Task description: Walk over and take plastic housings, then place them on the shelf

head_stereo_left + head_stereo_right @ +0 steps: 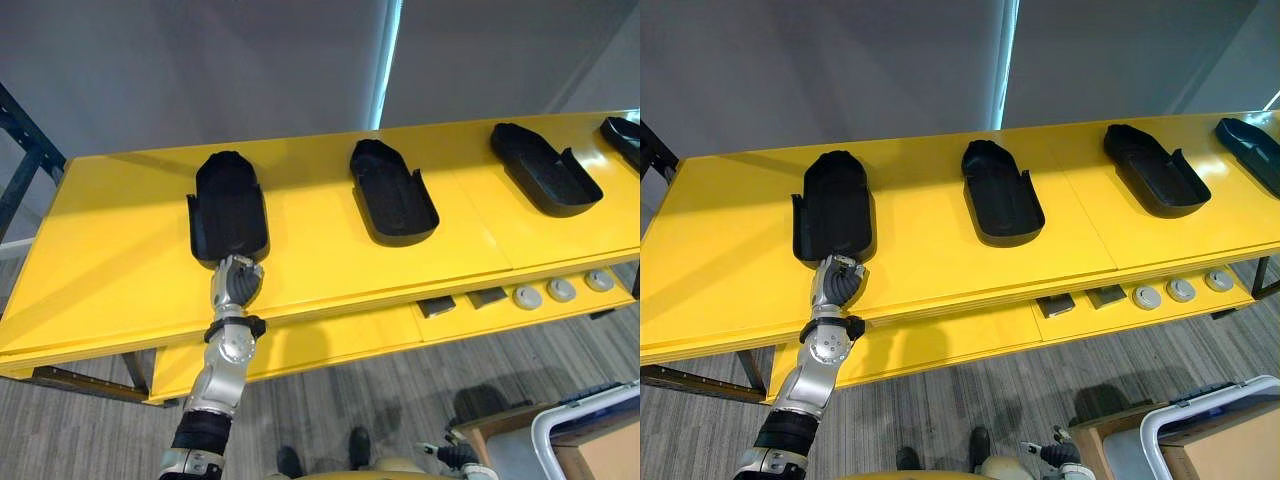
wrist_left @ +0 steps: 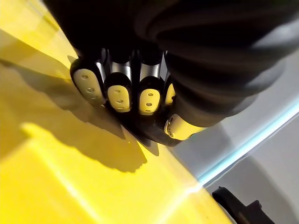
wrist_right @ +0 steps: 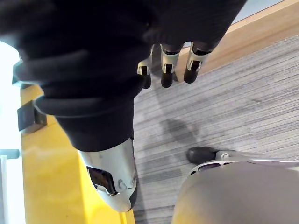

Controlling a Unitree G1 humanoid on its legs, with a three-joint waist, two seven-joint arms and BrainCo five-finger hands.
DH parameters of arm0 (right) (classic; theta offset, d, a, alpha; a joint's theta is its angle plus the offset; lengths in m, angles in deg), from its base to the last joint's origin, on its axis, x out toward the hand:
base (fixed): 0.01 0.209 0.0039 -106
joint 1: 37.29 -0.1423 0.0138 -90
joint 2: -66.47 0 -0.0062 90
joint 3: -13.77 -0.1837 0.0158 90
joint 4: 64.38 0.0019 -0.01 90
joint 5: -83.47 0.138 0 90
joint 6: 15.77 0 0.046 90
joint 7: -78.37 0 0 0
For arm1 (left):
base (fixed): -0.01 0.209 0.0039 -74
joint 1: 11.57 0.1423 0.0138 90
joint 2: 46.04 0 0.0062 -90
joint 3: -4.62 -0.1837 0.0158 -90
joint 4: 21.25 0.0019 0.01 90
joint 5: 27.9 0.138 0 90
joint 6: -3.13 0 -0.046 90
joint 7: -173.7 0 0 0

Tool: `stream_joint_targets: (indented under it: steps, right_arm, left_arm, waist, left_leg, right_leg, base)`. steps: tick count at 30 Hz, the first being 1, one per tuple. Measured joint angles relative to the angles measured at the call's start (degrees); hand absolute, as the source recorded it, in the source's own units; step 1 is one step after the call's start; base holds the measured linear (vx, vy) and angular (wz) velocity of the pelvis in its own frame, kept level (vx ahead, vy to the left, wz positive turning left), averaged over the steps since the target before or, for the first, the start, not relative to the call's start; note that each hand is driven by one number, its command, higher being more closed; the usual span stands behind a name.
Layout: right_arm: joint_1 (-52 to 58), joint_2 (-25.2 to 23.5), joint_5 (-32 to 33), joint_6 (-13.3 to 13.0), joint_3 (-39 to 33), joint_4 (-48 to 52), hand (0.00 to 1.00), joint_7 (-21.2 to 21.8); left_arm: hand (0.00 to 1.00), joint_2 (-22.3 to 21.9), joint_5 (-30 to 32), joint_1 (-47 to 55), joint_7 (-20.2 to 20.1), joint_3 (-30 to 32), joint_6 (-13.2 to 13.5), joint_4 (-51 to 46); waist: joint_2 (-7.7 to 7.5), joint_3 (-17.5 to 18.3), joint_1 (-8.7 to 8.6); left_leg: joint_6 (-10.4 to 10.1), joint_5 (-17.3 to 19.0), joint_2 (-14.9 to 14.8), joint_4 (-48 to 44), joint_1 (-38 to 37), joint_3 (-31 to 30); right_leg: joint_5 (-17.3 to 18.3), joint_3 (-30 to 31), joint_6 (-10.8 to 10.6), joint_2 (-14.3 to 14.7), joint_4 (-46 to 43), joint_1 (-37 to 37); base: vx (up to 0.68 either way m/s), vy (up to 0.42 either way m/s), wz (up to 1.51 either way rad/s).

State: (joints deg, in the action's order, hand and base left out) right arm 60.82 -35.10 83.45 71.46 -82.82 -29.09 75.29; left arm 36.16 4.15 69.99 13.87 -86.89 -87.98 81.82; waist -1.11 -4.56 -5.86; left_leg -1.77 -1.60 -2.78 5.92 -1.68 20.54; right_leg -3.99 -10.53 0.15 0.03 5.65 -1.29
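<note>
Left hand (image 1: 237, 280): fingers curled, seemingly pinching the near lip of the leftmost housing (image 1: 228, 205). This is a matte black shell, long and shallow, with a rounded far end, raised side walls and a closed near end, lying flat on the yellow shelf (image 1: 120, 260). Three like housings (image 1: 392, 190) (image 1: 545, 168) (image 1: 625, 135) are spaced along the shelf to its right. Right hand (image 3: 169, 63): fingers relaxed, hanging above the floor (image 3: 233, 93).

Left arm stretches up from the lower left, left hand (image 1: 236, 280) fingers curled tight on the plastic housing (image 1: 228, 205) near lip. Right hand (image 3: 169, 58) hangs low, fingers loose.
</note>
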Motion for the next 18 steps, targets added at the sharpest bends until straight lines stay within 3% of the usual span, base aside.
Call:
stream_joint_targets:
  steps: [6,10,14,15,18]
  right_arm:
    - [0.0,0.0,0.0,0.0,0.0,0.0,0.00,0.0]
    - [-0.1,0.1,0.1,-0.1,0.0,-0.3,0.00,0.0]
    - [-0.1,0.5,0.6,-0.3,0.0,-1.2,0.00,-0.4]
    - [-0.1,0.5,0.7,-0.7,0.0,-1.6,0.00,-0.5]
    - [0.0,0.7,1.7,-0.9,-0.2,-3.0,0.00,-0.5]
  left_arm:
    - [1.00,-0.1,-3.0,-0.1,0.0,-0.2,0.2,-1.0]
    - [1.00,-0.1,-5.6,0.3,1.3,-0.2,1.8,-12.3]
    - [1.00,-0.2,-9.9,2.9,3.4,0.7,7.8,-30.3]
    - [1.00,-0.5,-12.7,4.1,4.5,2.4,10.4,-34.1]
    - [1.00,-3.1,-18.6,8.0,7.9,10.1,14.1,-37.7]
  waist:
    - [0.00,0.0,0.02]
    - [0.00,0.0,0.19]
    - [0.03,0.0,0.32]
    - [0.09,0.0,0.42]
    - [0.42,0.0,0.96]
  left_leg:
    - [0.0,0.0,0.1,0.0,0.0,-0.2]
    - [0.0,0.0,0.4,-0.2,0.0,-0.9]
    - [0.1,-0.1,0.3,-0.3,-0.1,-2.1]
    - [0.1,-0.1,0.4,-0.2,-0.1,-2.4]
    - [0.2,-0.1,0.4,0.0,-0.1,-3.2]
  right_leg:
    - [0.0,-0.2,0.0,-0.1,0.0,0.1]
    - [0.0,-0.7,0.0,-0.3,0.0,0.4]
    - [0.0,-1.8,0.0,-0.5,0.0,1.0]
    - [0.1,-2.0,-0.1,-0.6,0.0,1.1]
    - [0.1,-2.5,-0.1,-0.7,-0.1,1.5]
  base:
    - [0.00,0.000,0.01]
    - [0.00,0.000,0.08]
    - [0.00,0.005,0.15]
    - [-0.01,0.011,0.13]
    - [-0.03,0.013,0.13]
